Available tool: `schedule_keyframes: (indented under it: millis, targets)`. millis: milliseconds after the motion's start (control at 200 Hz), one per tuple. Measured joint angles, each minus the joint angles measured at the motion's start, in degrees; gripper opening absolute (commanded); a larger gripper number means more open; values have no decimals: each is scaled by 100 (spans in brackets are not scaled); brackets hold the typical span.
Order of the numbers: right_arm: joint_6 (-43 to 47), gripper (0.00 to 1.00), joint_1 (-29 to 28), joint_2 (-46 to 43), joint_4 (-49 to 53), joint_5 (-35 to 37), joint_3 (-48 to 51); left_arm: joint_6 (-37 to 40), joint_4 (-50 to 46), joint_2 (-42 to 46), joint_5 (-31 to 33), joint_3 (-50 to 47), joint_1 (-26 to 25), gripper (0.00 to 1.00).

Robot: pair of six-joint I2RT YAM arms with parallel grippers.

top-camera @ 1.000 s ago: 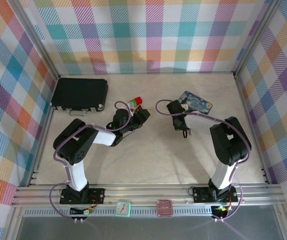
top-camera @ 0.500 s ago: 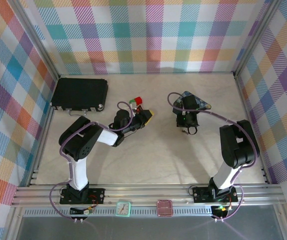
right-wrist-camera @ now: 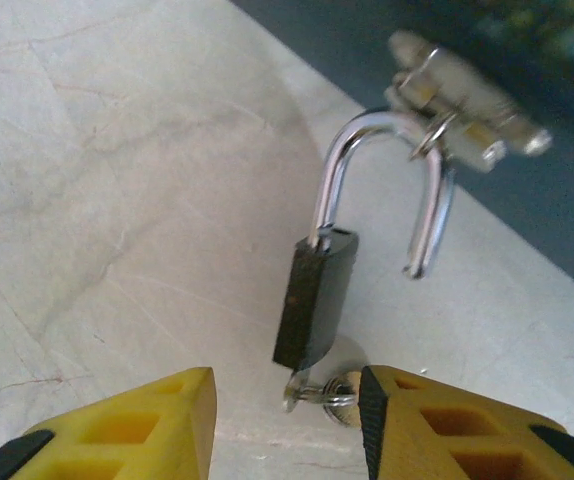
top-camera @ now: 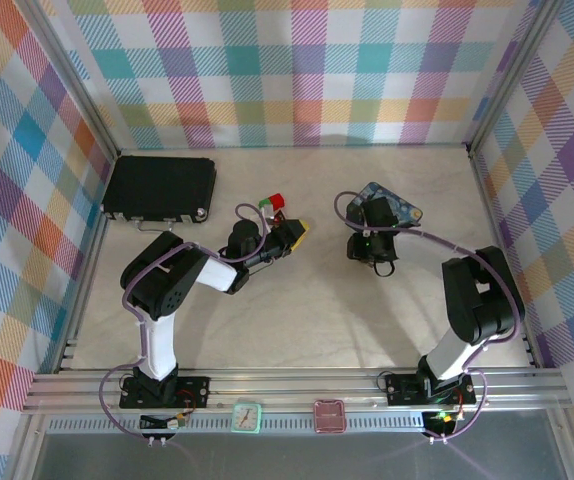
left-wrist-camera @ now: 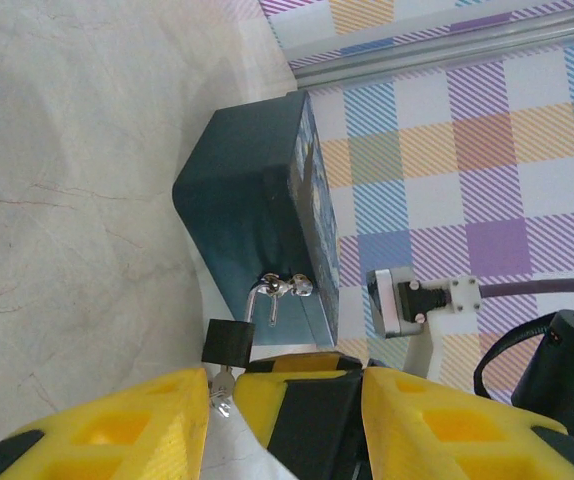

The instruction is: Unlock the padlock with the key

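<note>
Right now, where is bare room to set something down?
Free: the near middle of the table, between left arm and right arm; the far strip between case and tin. Crowded: at the tin, where padlock, key and right gripper meet, and around left gripper and blocks.

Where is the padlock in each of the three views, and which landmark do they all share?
Top external: hidden at the right claw, by the near side of the tin.
Left wrist: padlock low centre, hanging on the tin.
Right wrist: padlock at centre, key under it, tin upper right.
Shared landmark: the blue tin.
</note>
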State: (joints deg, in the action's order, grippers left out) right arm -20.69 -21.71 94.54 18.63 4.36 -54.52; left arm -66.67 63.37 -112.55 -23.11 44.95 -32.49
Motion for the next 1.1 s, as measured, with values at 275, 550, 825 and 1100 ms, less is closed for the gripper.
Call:
schedule_keyframes:
  millis: [275, 550, 825, 1100]
  targets:
    - [-398, 22, -258, 79, 13, 721, 17, 0, -2, 0, -2, 24, -2, 44]
    - [-240, 10, -201, 195, 251, 1010, -133, 0, -24, 0, -4, 68, -2, 44]
    - [374, 17, -70, 437, 619, 817, -699, 0, -20, 0, -44, 98, -2, 44]
    - [535, 18, -35, 616, 717, 715, -796, 4, -33, 44, -44, 98, -2, 44]
